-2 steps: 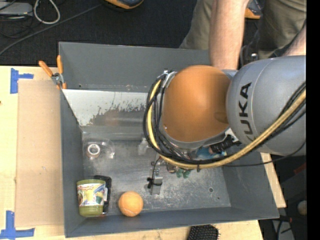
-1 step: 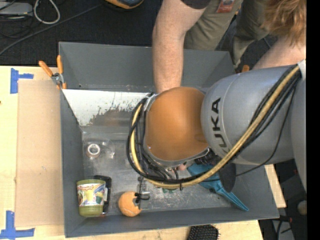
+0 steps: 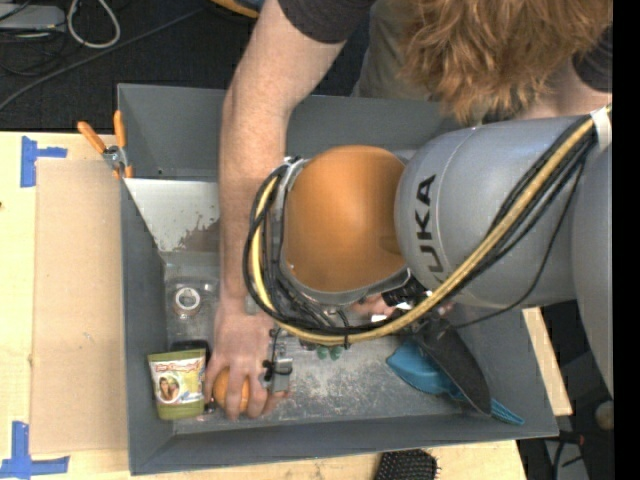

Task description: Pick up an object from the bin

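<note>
The jaws, open or shut I cannot tell, hang just beside a person's hand (image 3: pixel 238 368) cupping a small orange thing (image 3: pixel 222 388) near the bin (image 3: pixel 340 438)'s lower-left corner — closing could pinch that hand.

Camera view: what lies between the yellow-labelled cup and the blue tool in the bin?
In the camera view, a person's hand round an orange thing, and the gripper beside it.
</note>
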`<control>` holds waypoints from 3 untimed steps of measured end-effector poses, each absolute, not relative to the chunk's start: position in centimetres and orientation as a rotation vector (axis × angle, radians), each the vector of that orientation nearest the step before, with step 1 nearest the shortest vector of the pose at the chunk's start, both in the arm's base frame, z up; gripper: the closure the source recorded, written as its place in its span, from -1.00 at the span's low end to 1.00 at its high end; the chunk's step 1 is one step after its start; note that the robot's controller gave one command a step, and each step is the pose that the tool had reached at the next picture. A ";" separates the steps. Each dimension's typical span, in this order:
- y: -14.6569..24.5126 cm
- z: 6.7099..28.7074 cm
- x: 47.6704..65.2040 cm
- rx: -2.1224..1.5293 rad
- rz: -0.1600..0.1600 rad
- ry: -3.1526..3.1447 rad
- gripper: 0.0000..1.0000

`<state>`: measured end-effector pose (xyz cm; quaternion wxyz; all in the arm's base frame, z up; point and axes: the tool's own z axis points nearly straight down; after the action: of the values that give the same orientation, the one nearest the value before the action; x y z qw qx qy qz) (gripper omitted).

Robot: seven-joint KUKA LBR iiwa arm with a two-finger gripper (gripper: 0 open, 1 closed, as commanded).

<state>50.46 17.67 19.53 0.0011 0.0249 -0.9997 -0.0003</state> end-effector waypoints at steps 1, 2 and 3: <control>18.8 14.7 54.6 0.124 -0.008 -3.146 -1.00; 20.5 13.0 61.3 0.138 0.017 -3.134 -1.00; 19.2 7.3 59.4 0.150 -0.009 -3.149 -1.00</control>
<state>59.45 19.25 7.26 -0.0055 0.0475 -0.9989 -0.0030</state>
